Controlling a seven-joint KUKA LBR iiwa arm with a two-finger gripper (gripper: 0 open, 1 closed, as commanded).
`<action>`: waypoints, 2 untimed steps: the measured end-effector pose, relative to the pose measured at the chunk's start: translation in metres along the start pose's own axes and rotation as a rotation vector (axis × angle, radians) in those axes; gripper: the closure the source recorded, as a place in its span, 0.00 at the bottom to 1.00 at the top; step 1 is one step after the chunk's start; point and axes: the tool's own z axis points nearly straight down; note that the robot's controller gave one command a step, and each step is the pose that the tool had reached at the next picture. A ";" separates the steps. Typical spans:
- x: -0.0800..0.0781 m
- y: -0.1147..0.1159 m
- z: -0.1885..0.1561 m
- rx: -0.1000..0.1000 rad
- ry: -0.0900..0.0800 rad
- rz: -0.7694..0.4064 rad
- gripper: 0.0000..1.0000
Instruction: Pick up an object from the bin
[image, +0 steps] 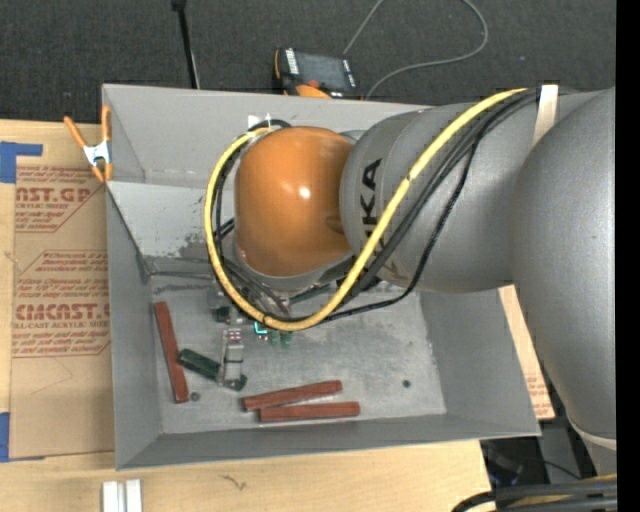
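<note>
**End effector low in the bin, small dark piece just beside it**

The end effector hangs below the orange cover, close to the floor of the grey bin. I cannot tell whether it is open or closed. A small dark green piece lies just beside it, toward the view's left, with its long axis running slantwise across the floor. It looks the likeliest pick. Further left lies a reddish-brown stick, pointing from the far wall toward the near one. Two more reddish-brown sticks lie side by side along the near wall.
</note>
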 end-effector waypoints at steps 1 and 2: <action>0.003 0.003 0.132 0.002 0.001 0.062 0.00; 0.000 0.003 0.128 -0.001 -0.006 0.062 1.00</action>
